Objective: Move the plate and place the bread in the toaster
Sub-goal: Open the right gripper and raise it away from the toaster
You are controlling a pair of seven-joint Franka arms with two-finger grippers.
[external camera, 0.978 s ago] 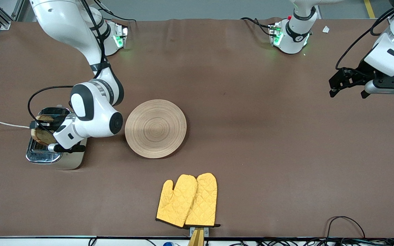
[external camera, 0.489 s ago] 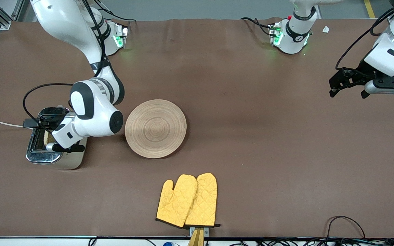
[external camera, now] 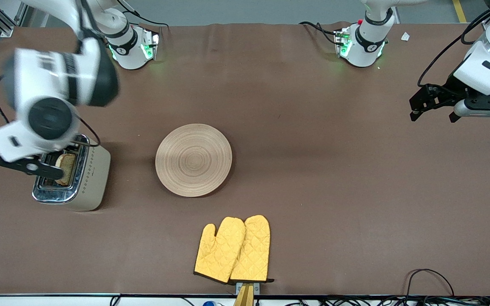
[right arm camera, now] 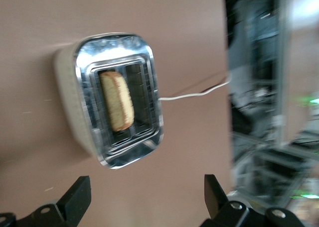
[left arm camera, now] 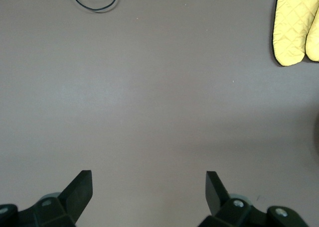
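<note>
The cream toaster (external camera: 92, 170) stands at the right arm's end of the table. The bread (external camera: 67, 168) stands upright in one of its slots. In the right wrist view the toaster (right arm camera: 70, 107) and the bread (right arm camera: 117, 107) show from above. My right gripper (external camera: 28, 165) is open and empty, raised above the toaster; its jaws (right arm camera: 145, 192) stand wide apart. The wooden plate (external camera: 193, 160) lies empty on the table beside the toaster, toward the middle. My left gripper (external camera: 432, 111) waits open and empty over the left arm's end of the table (left arm camera: 148, 184).
A pair of yellow oven mitts (external camera: 233, 248) lies near the table's front edge, nearer the front camera than the plate; they also show in the left wrist view (left arm camera: 296, 28). The toaster's white cord (right arm camera: 194, 93) runs off the table's end. Black cables (external camera: 425, 276) lie at the front edge.
My right gripper let go of the bread, which now sits down in the toaster slot. The right arm rose and pulled away above the toaster. The left arm has not moved.
</note>
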